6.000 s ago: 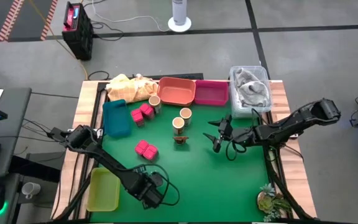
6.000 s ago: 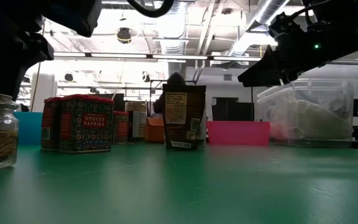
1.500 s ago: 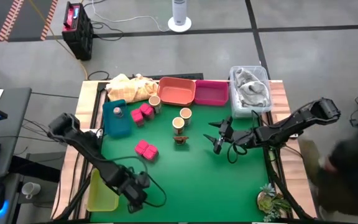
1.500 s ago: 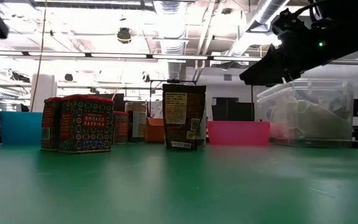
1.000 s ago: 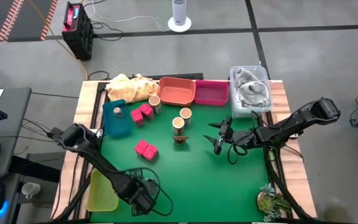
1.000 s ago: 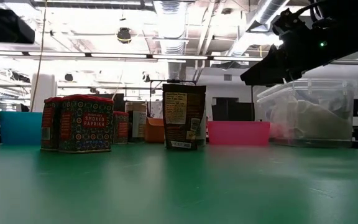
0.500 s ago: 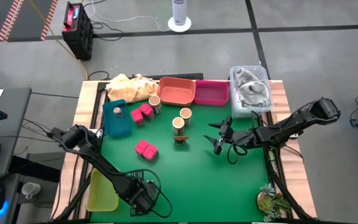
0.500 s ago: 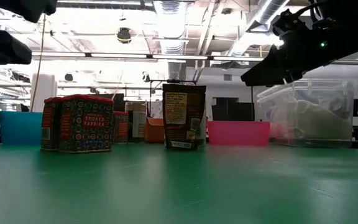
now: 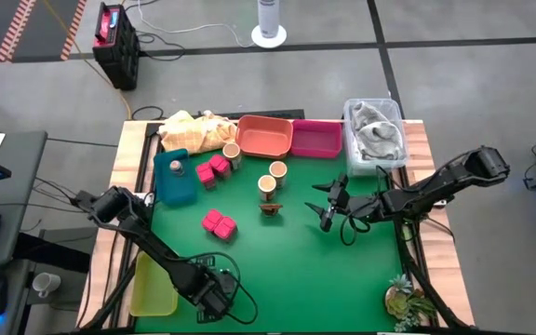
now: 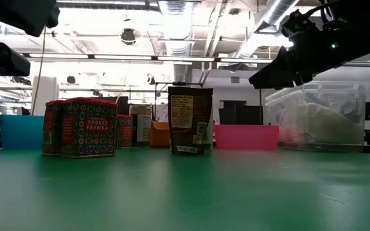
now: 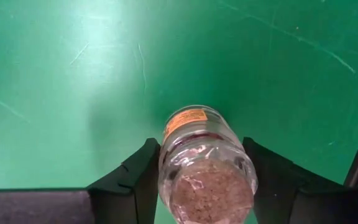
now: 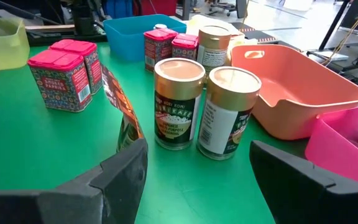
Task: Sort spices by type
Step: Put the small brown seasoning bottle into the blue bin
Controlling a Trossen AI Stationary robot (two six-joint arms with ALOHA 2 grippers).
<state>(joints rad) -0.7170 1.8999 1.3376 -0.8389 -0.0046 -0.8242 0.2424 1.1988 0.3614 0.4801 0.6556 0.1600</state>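
My left gripper [image 9: 209, 293] is near the table's near edge, beside the yellow-green tray [image 9: 154, 284], shut on a small glass shaker [image 11: 207, 168] of brown grains. A second shaker [image 9: 175, 167] lies in the teal tray [image 9: 173, 186]. Two pairs of pink-red boxes [image 9: 219, 223] [image 9: 212, 169] stand on the green mat. Three tan-lidded round jars [image 9: 266, 184] [image 9: 277, 170] [image 9: 232, 151] stand near a brown pouch [image 9: 270, 207]. My right gripper [image 9: 324, 209] hangs open above the mat, to the right of that pouch [image 12: 120, 106]. My left gripper pinches the shaker between its two fingers [image 11: 135, 180], one on each side of the glass wall [image 11: 166, 165]. The wrist view looks down past it onto the green mat, so the fingers come from above. The low view shows no shaker standing on the mat; it stands outside that view.
Along the far edge are a pale yellow cloth [image 9: 192, 130], an orange tray [image 9: 264, 136], a magenta tray [image 9: 316, 138] and a clear bin [image 9: 375, 135] holding grey cloth. A small plant [image 9: 403, 298] sits at the near right corner. Bare green mat [image 9: 296, 270] lies in the near middle.
In the low view the left arm's dark shape has drawn back toward the upper left. The high view shows its gripper almost where it was. The right arm has kept still; one spice shaker has moved into the teal tray.
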